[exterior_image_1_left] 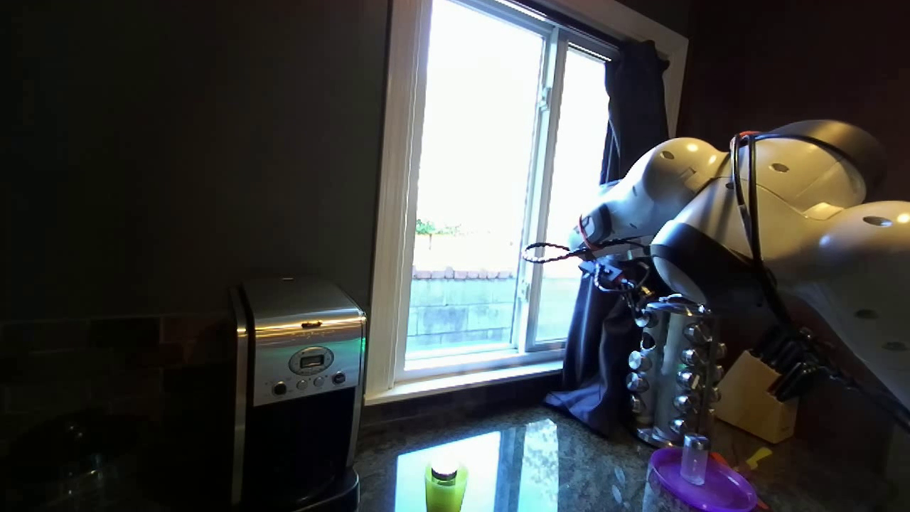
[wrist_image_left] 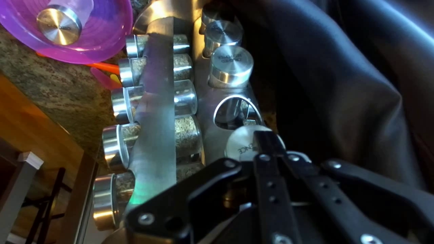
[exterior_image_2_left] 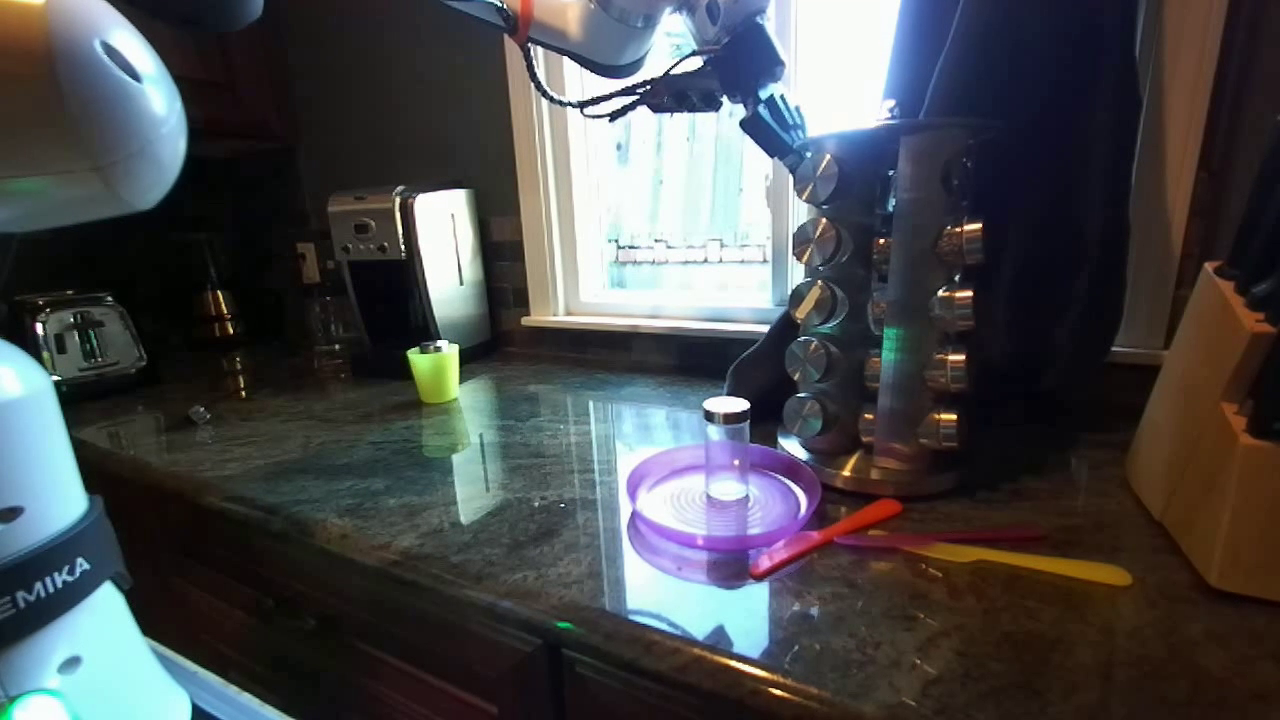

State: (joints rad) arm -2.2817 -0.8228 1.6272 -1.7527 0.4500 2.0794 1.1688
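The jar lid (wrist_image_left: 240, 143) is round, silvery, lettered

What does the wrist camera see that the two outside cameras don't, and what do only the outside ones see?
Only the wrist view shows readable lettering on jar lids.
Only the exterior views show the window, the coffee maker and the yellow-green cup.
Both kinds share the gripper, the spice rack, the dark curtain, and a jar standing in the purple dish.

Gripper (wrist_image_left: 275, 149) kinda blocks a lid (wrist_image_left: 239, 145); plate (wrist_image_left: 110, 34) gets cropped in wrist view; cup (exterior_image_1_left: 446, 496) gets chopped in an exterior view.
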